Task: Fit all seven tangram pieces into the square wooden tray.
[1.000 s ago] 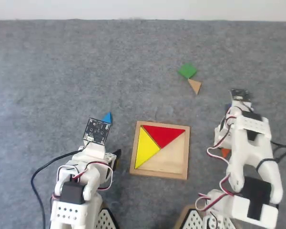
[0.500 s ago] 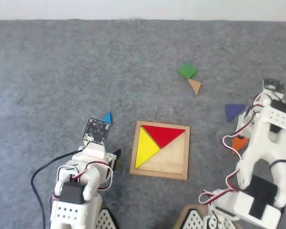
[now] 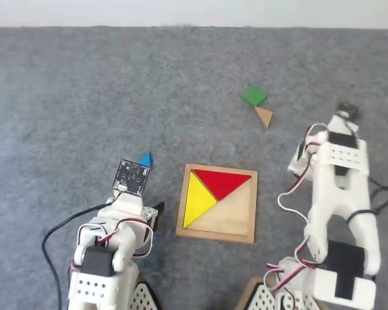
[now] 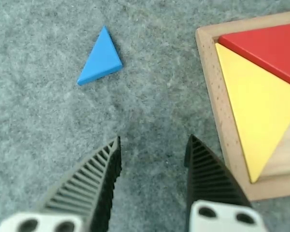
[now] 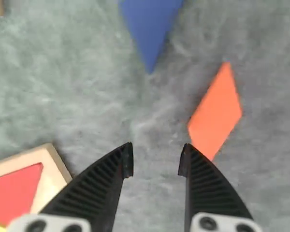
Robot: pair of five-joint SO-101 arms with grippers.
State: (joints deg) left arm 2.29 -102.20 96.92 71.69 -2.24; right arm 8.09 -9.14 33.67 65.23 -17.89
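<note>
Right arm (image 3: pixel 339 161) back inward, fingers (image 5: pixel 111 174) apart

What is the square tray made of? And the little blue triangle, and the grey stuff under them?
The tray looks like bare wood: pale tan, matt, finely speckled. The blue triangle has a smooth, even colour coat; maybe painted wood, but the coat hides what is underneath. The grey cover looks like felt or short carpet: fuzzy and mottled.

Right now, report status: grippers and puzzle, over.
Left gripper, right gripper open, empty. Tray holds red triangle, yellow triangle. Blue triangle loose. Nothing blocking tray.
</note>
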